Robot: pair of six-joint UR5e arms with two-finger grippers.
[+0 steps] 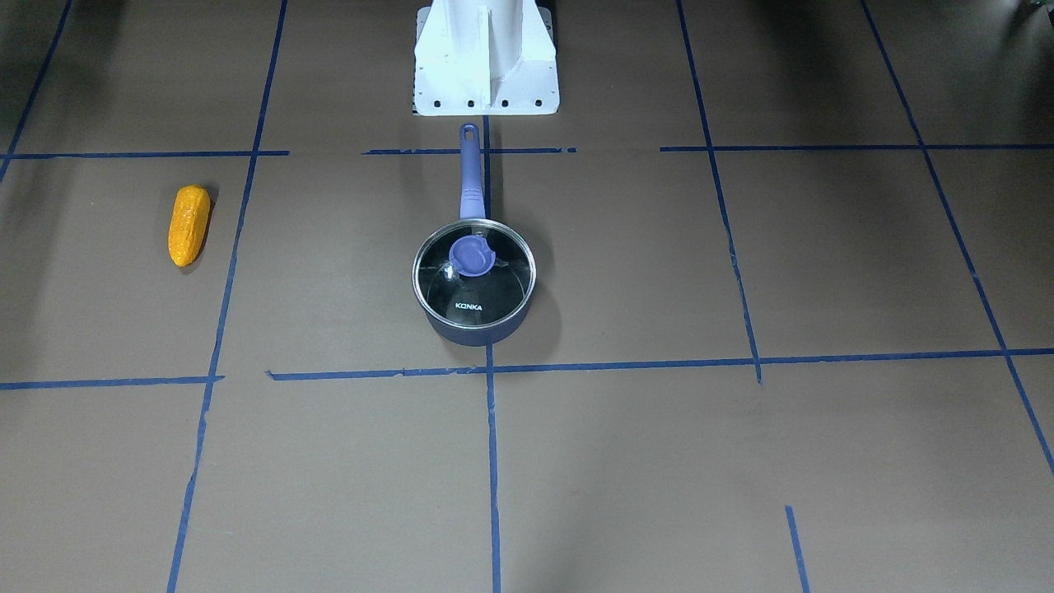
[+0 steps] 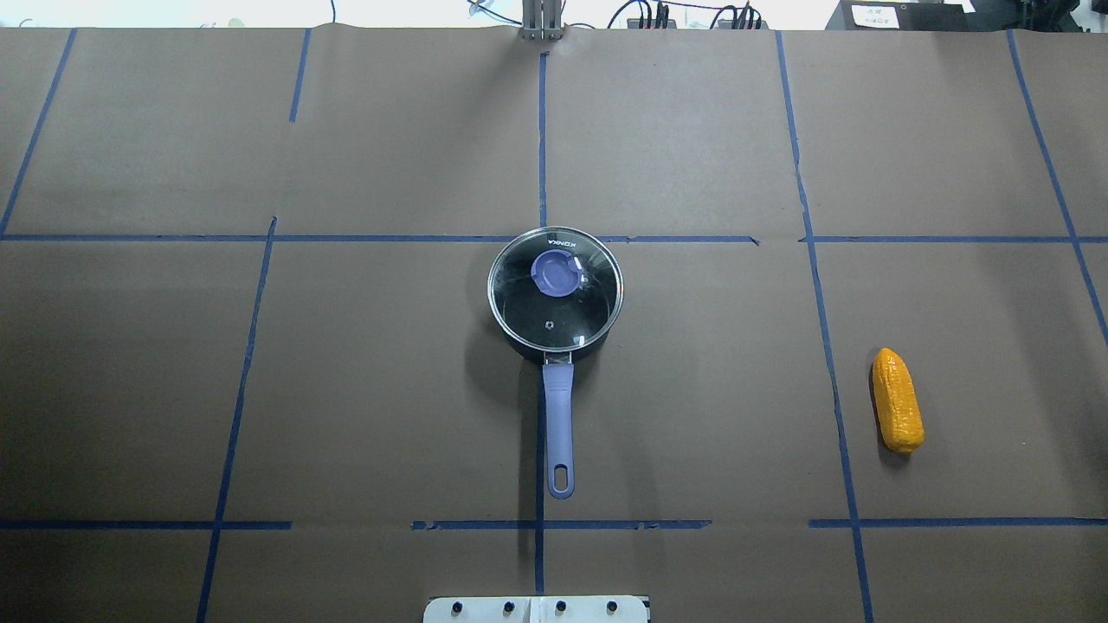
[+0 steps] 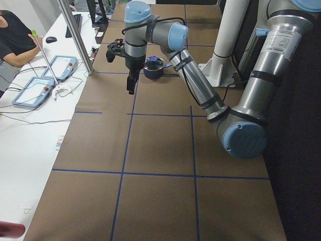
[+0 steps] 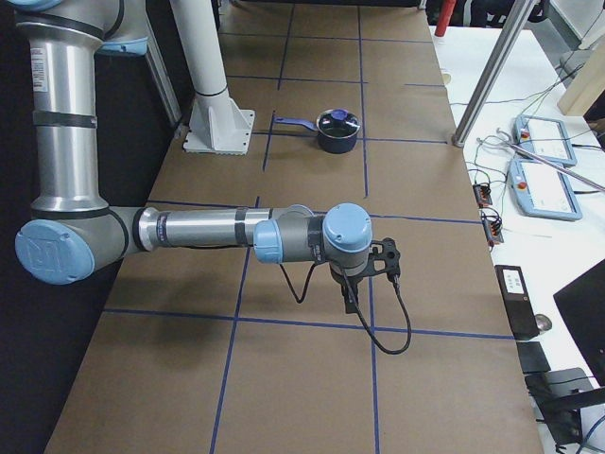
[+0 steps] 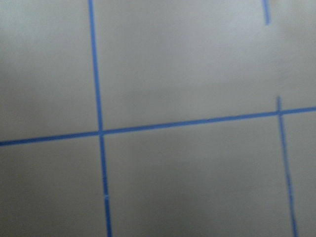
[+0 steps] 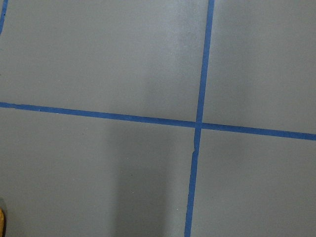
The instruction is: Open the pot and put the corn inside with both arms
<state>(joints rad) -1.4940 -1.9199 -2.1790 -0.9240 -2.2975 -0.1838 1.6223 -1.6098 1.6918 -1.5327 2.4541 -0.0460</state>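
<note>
The pot [image 1: 473, 284] stands in the middle of the table with its glass lid on and its blue knob [image 1: 473, 254] up; its handle [image 2: 559, 424] points toward the robot base. It also shows in the overhead view [image 2: 555, 298]. The corn [image 1: 188, 225] lies flat on the robot's right side [image 2: 897, 412], far from the pot. The left gripper [image 3: 131, 86] hangs fingers-down above the table, short of the pot [image 3: 153, 69]. The right gripper [image 4: 351, 305] hangs fingers-down, far from the pot [image 4: 337, 130]. I cannot tell whether either is open or shut. An orange sliver of the corn [image 6: 1, 222] shows in the right wrist view.
The white robot base [image 1: 486, 58] stands behind the pot handle. Blue tape lines cross the brown table cover [image 2: 346, 389]. Beside the table's far edge is a white bench with teach pendants [image 3: 40, 90], a metal pole [image 3: 75, 35] and a seated person [image 3: 12, 40].
</note>
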